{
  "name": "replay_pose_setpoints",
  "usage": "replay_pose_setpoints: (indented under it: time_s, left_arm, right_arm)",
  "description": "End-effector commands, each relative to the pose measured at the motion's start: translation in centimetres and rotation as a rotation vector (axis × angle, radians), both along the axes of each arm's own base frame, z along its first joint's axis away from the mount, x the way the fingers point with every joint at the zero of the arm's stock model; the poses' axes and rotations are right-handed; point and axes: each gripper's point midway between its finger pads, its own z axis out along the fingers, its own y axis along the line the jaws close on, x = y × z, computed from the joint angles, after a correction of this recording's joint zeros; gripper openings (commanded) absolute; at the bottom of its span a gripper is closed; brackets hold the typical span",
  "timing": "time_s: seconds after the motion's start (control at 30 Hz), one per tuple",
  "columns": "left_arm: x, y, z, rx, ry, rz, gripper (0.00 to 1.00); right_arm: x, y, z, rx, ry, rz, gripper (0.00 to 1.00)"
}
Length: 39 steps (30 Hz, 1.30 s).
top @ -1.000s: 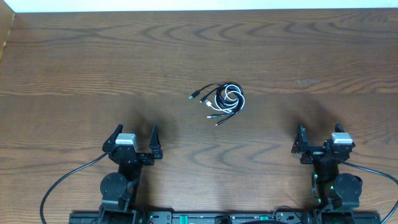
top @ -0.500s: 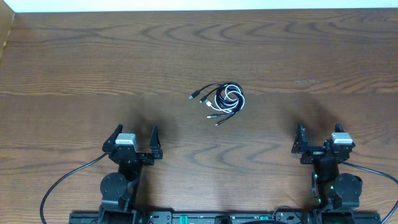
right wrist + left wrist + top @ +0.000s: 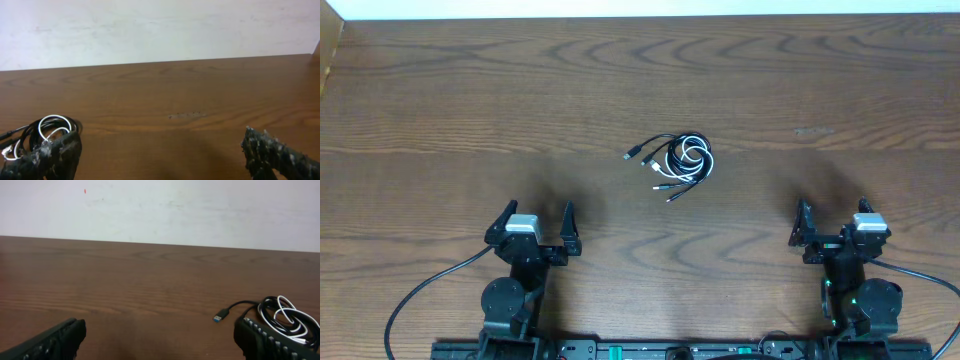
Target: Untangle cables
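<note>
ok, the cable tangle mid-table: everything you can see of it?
The cable tangle is a small knot of thin cables, mostly black plus one white cable, coiled in overlapping loops, lying flat on the wooden table. Metal-tipped plugs stick out toward its left; one plug looks blue inside. Only the table touches it.

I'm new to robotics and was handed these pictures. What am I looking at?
Two black robot arms sit at one edge of a brown wooden table. The overhead picture looks straight down: the left gripper and right gripper are two-finger claws, both open, holding nothing. The other two pictures come from cameras on each wrist; the dark shapes in their bottom corners are that arm's own fingers. Ahead of the arms lies a small tangle of thin black and white charging cables, touched by neither gripper.
</note>
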Motion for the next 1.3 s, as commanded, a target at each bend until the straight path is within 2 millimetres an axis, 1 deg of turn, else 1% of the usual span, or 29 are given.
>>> replay_pose_setpoints:
  time_s: [0.0, 0.97, 1.03, 1.13, 1.27]
  left_arm:
    - [-0.1, 0.4, -1.6, 0.014, 0.051, 0.017, 1.00]
    - [-0.1, 0.3, -1.5, 0.008, 0.048, 0.012, 1.00]
    - [-0.1, 0.2, -1.5, -0.047, 0.053, 0.017, 1.00]
    - [-0.1, 0.2, -1.5, -0.174, 0.064, 0.029, 1.00]
    - [-0.3, -1.1, -1.2, -0.214, 0.070, -0.040, 1.00]
  right_arm:
    - [0.0, -0.4, 0.0, -0.014, -0.001, -0.017, 0.99]
    - [0.0, -0.4, 0.0, -0.014, -0.001, -0.017, 0.99]
    - [0.0, -0.3, 0.0, -0.014, -0.001, -0.017, 0.99]
    - [0.0, -0.4, 0.0, -0.014, -0.001, -0.017, 0.99]
    - [0.0, -0.3, 0.0, -0.014, -0.001, -0.017, 0.99]
